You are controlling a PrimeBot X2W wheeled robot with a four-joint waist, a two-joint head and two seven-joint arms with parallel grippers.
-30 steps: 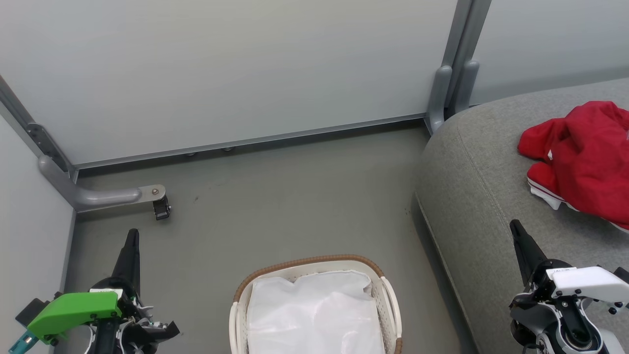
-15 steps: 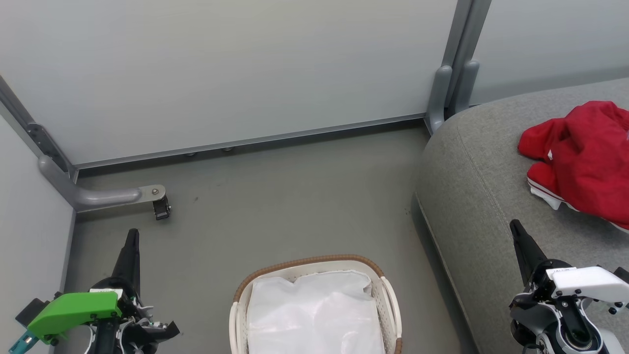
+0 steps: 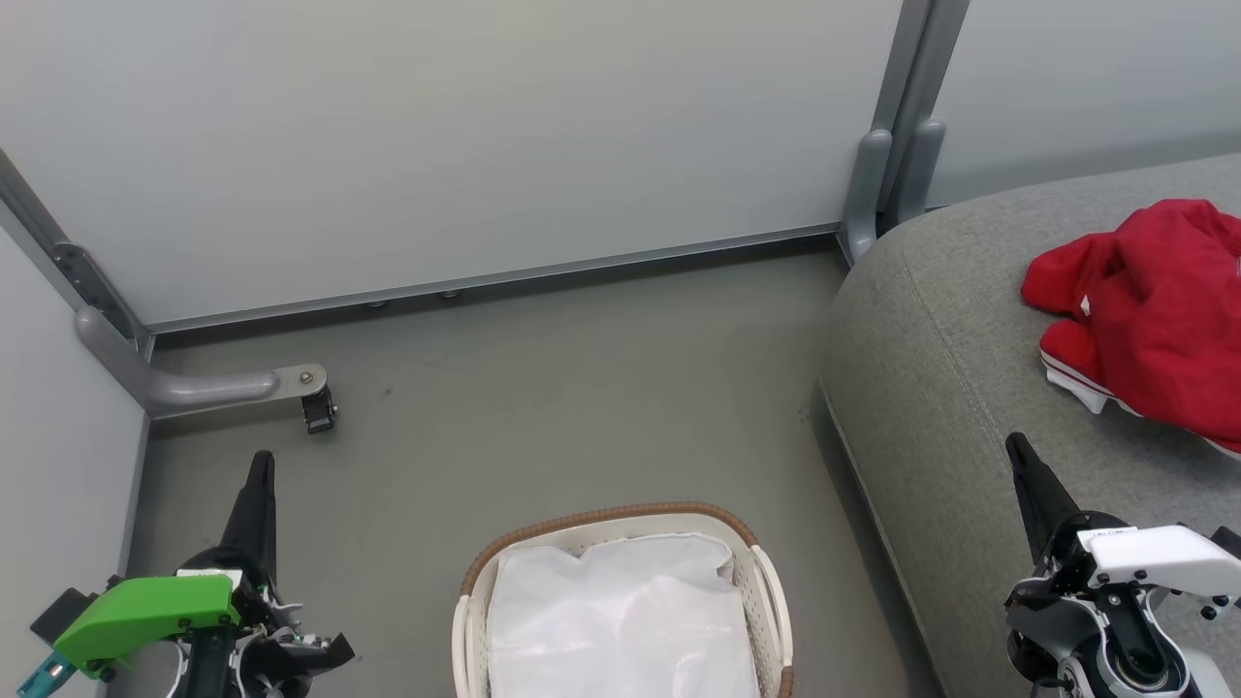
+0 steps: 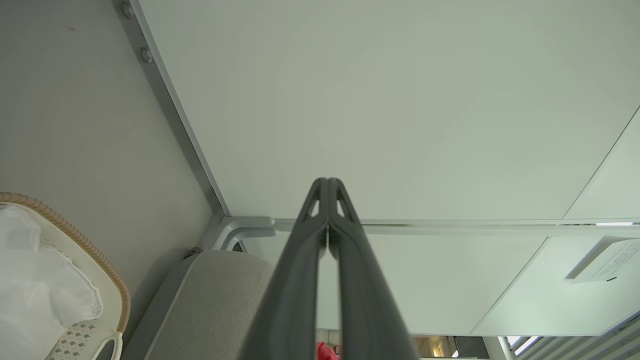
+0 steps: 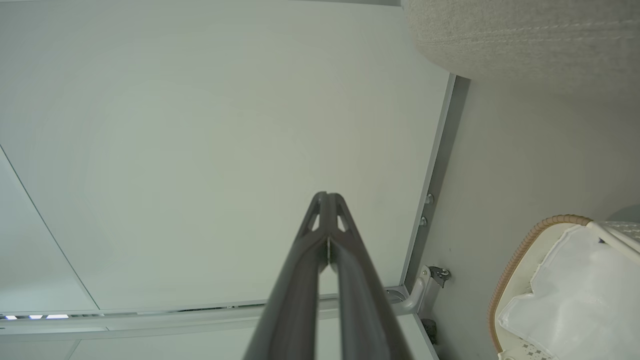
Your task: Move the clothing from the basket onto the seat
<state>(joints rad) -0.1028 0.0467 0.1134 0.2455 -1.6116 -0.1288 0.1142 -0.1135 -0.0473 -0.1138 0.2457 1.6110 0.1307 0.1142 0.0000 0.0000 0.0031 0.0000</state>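
Note:
The red clothing [image 3: 1154, 310] lies crumpled on the grey seat [image 3: 940, 388] at the right, its white striped trim showing at the lower edge. On the floor at the bottom centre stands the white basket [image 3: 761, 572] with its brown rim, holding just its white liner [image 3: 620, 620]. My left gripper [image 3: 260, 463] is at the lower left, fingers pressed together and holding nothing. My right gripper [image 3: 1015, 446] hangs over the seat's front edge, below and left of the clothing, shut and holding nothing. Both wrist views show the fingers [image 4: 327, 186] [image 5: 326, 197] closed tip to tip.
Grey partition walls close the space at the back and left. A metal foot with a caster [image 3: 318, 412] juts onto the floor at the left, and a grey post [image 3: 887, 184] stands by the seat's corner. Open floor [image 3: 543, 388] lies between the basket and the wall.

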